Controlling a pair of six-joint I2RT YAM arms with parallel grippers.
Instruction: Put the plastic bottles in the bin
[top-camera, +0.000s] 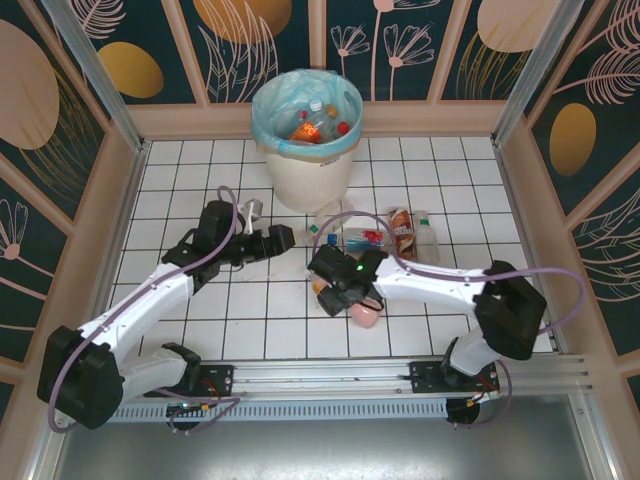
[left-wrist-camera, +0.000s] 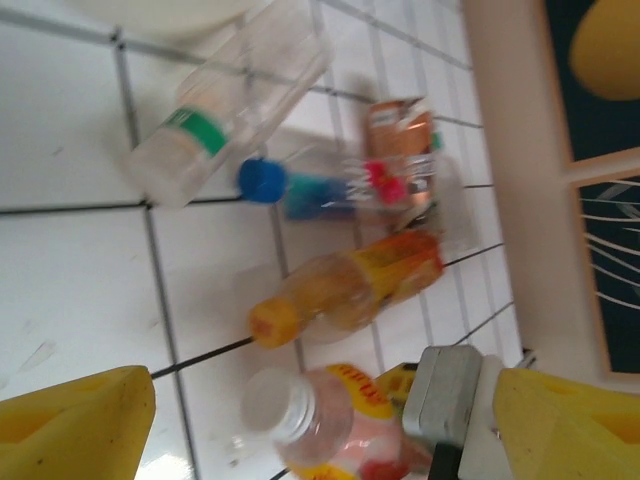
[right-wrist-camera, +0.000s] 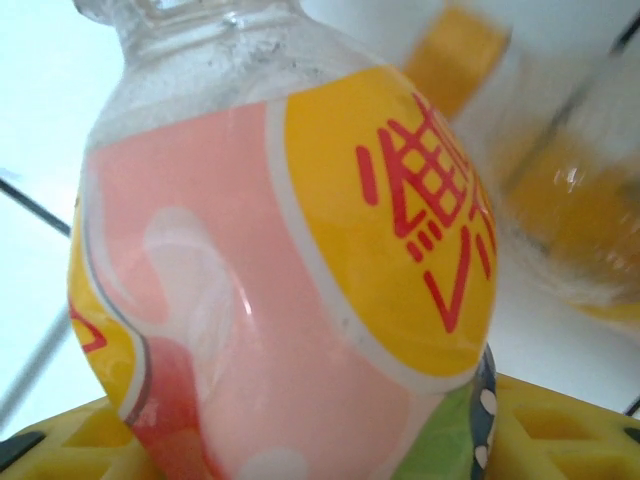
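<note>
Seen from above, a round off-white plastic bin with a light blue liner stands at the far side of the white tiled worktop, with several plastic bottles inside. The left claw hangs empty, fingers wide apart. The right claw straddles a pink-and-yellow labelled bottle lying on the tiles; it is clamped.

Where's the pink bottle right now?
In the top view, the pink bottle lies right of centre, at the right hand, beside the orange bottle.
</note>
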